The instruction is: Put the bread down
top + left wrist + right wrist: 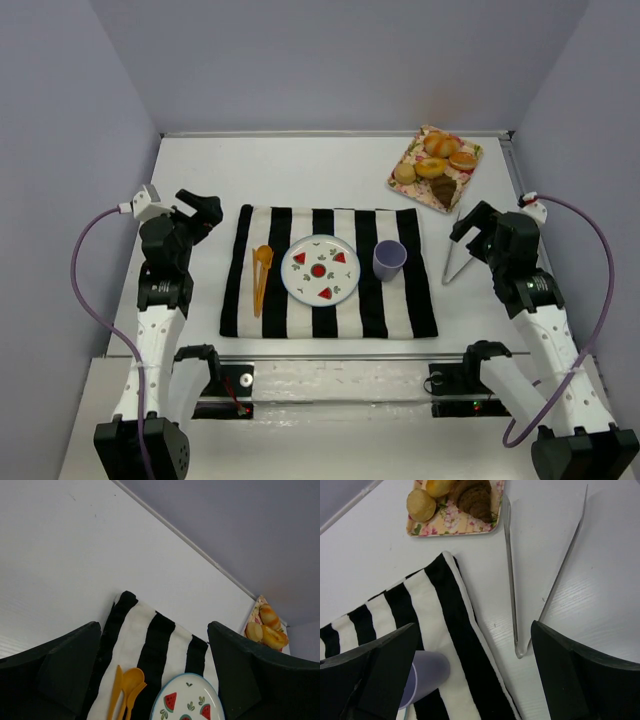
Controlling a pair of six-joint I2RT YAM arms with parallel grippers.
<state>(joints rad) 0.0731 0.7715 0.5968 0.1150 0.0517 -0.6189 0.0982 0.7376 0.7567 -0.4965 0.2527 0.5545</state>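
Several bread rolls and a dark croissant [443, 187] lie on a floral tray [411, 160] at the back right; the tray also shows in the right wrist view [451, 521] and the left wrist view [256, 615]. A watermelon-patterned plate [320, 267] sits on a black-and-white striped mat [415, 300]. Metal tongs [456, 252] lie on the table right of the mat, also in the right wrist view [512, 595]. My left gripper [203, 211] is open and empty at the mat's left. My right gripper [470, 222] is open and empty above the tongs.
Orange plastic cutlery [261, 275] lies on the mat left of the plate. A purple cup [389, 260] stands right of the plate. Grey walls close in the table at the back and both sides.
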